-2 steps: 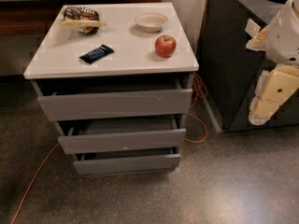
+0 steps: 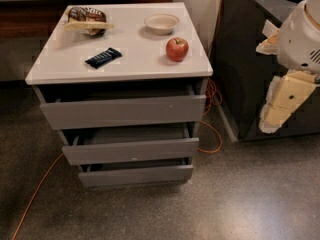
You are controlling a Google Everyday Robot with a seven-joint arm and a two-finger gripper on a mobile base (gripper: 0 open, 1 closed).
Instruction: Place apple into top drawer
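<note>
Apple (image 2: 177, 49), red with yellowish patches, sits on white table (image 2: 140, 61) upper centre; jaws at right edge, fully open.

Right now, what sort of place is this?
Probably an office or lab: a drawer cabinet topped with an apple and snack bar, an orange cable on speckled floor. The gripper hangs right of the cabinet.

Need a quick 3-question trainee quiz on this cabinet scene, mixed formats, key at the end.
1. True or false: the round red apple rests on the white-topped cabinet, not in its grey top drawer.
2. Which sits nearest the apple? A) shallow cream bowl B) dark wrapped snack bar C) crinkled snack bag
3. Fill in: the robot's cream gripper hangs at the picture's ____ edge, apart from the cabinet.
Key: 1 true; 2 A; 3 right.
</note>
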